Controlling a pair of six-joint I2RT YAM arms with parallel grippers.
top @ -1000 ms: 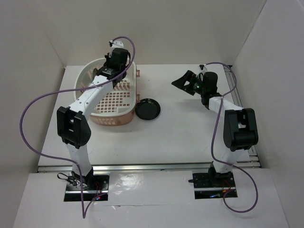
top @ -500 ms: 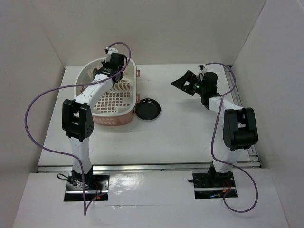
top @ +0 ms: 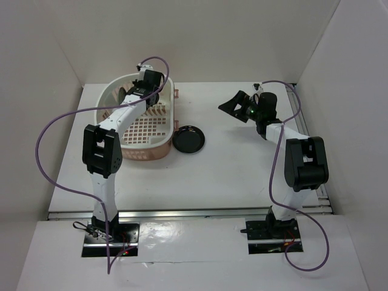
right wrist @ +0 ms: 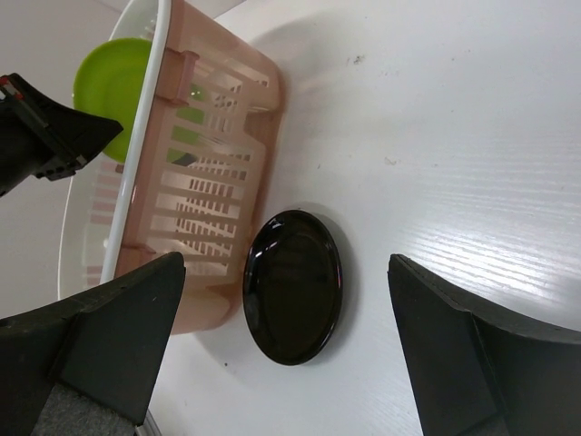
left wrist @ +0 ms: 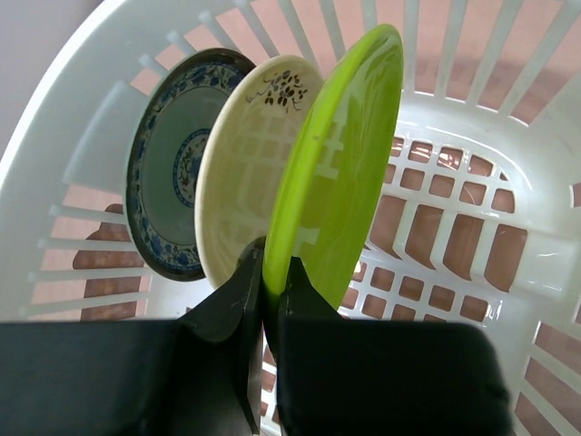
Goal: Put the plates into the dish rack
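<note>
The pale pink dish rack [top: 143, 151] stands at the back left. In the left wrist view, the teal-blue plate [left wrist: 168, 173] and the cream plate [left wrist: 245, 163] stand upright on edge inside the rack [left wrist: 508, 245]. My left gripper [left wrist: 270, 272] is shut on the rim of the lime green plate [left wrist: 345, 163] and holds it upright beside the cream plate. The glossy black plate [top: 188, 139] lies flat on the table just right of the rack. My right gripper [top: 233, 103] is open and empty, held above the table; the black plate [right wrist: 292, 286] shows between its fingers.
White walls enclose the table on three sides. The rack's side wall [right wrist: 218, 154] stands right next to the black plate. The left arm's purple cable [top: 60, 124] loops over the table's left side.
My left gripper has moved down, deeper into the rack, with the green plate in it, and its forearm has swung more upright. The right arm and the black plate have not moved.
</note>
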